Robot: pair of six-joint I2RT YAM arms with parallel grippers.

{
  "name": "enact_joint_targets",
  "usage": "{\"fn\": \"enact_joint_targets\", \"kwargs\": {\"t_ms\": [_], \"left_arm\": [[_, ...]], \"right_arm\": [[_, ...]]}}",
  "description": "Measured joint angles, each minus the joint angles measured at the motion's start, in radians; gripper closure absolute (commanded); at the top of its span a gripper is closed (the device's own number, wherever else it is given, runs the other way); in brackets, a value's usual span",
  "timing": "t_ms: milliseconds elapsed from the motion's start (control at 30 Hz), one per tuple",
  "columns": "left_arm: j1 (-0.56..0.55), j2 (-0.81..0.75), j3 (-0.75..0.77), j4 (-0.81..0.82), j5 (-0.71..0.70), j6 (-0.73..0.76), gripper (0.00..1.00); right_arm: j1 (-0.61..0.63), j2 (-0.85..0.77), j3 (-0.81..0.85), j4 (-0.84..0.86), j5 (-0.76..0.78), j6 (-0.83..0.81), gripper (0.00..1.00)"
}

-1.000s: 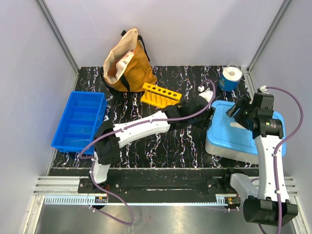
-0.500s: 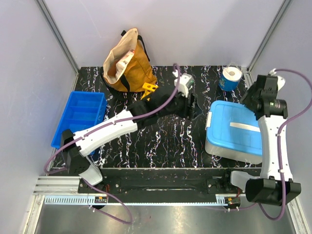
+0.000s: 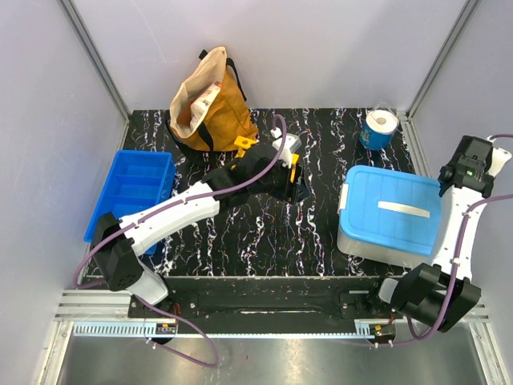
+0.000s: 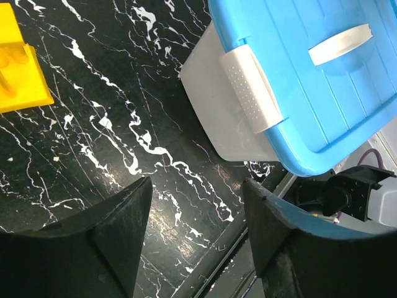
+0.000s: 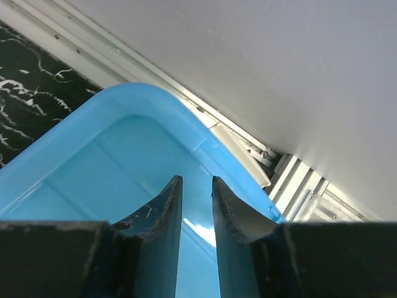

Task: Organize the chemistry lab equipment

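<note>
No tubes, goggles, glove or yellow looped piece show in any view. My left gripper [image 3: 300, 190] hangs open and empty over the black marbled table, between the yellow tube rack [image 3: 243, 144] and the blue-lidded box [image 3: 389, 210]. In the left wrist view the gripper [image 4: 197, 181] has its jaws wide apart over bare table, with the rack's corner [image 4: 18, 74] at the left and the box [image 4: 298, 81] at the upper right. My right gripper [image 3: 457, 171] is at the far right, by the box's right edge. In the right wrist view it [image 5: 196, 179] is nearly shut and empty above the lid's corner [image 5: 93, 167].
A tan fabric bag [image 3: 204, 104] stands at the back left. A white paper roll with blue wrap [image 3: 378, 127] stands at the back right. A blue divided tray [image 3: 128, 196] sits at the left edge. The box lid has a white handle [image 3: 405, 208]. Metal rails line the walls.
My left arm has swung left, from the box's edge back to the table's middle near the rack. My right arm has drawn back from the lid towards the right wall.
</note>
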Motion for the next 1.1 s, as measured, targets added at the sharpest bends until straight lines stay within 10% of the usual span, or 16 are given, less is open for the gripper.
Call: {"fn": "enact_joint_targets", "kwargs": {"t_ms": [367,1100], "left_arm": [[0.000,0.011,-0.031,0.046,0.055,0.009,0.36],[0.039,0.148,0.080,0.038,0.117,0.009,0.32]], "right_arm": [[-0.074,-0.110,-0.214,0.239,-0.008,-0.246,0.90],[-0.139,-0.080,-0.300,0.416,-0.066,-0.391,0.86]]}}
